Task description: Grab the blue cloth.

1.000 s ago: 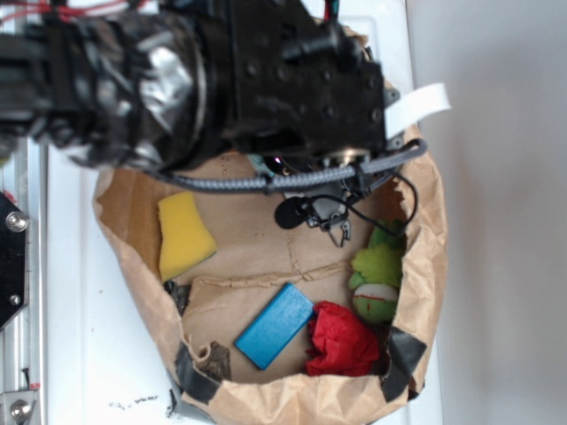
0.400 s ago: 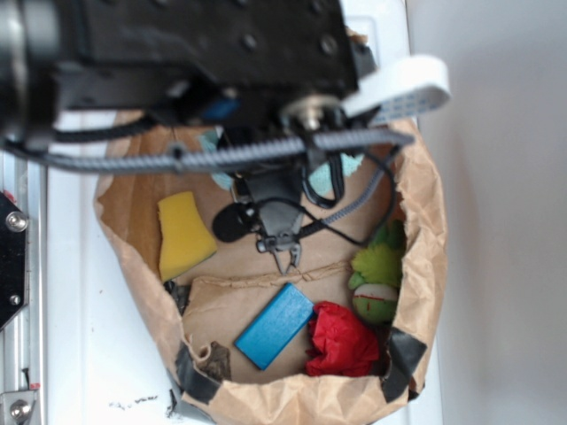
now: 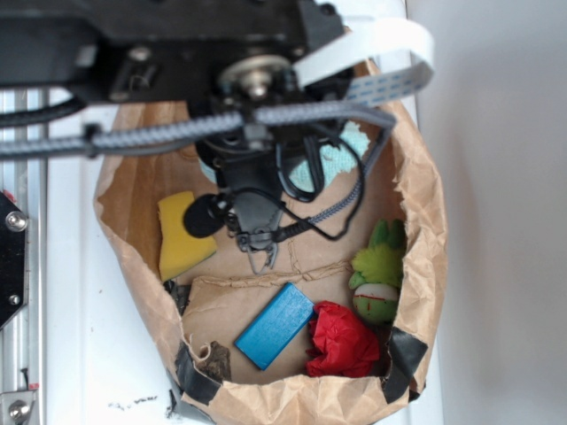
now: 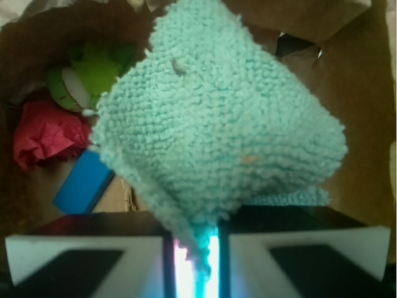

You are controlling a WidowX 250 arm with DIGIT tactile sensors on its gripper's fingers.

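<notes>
One fuzzy light teal-blue terry cloth (image 4: 214, 136) with a small yellowish spot hangs pinched in the closed claw (image 4: 193, 248) above the brown paper bag (image 3: 421, 230), which holds a dark blue rectangular block (image 3: 275, 326), crumpled red cloth (image 3: 341, 341) and yellow sponge (image 3: 177, 239).

A white table (image 3: 97, 354) carries a brown paper bag (image 3: 425, 230); nothing more.

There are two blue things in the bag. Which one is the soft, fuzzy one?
The blue cloth, pinched between the fingers, is fuzzy, pale teal terry. The blue block is darker, smooth and hard-edged, lying beside the red cloth.
</notes>
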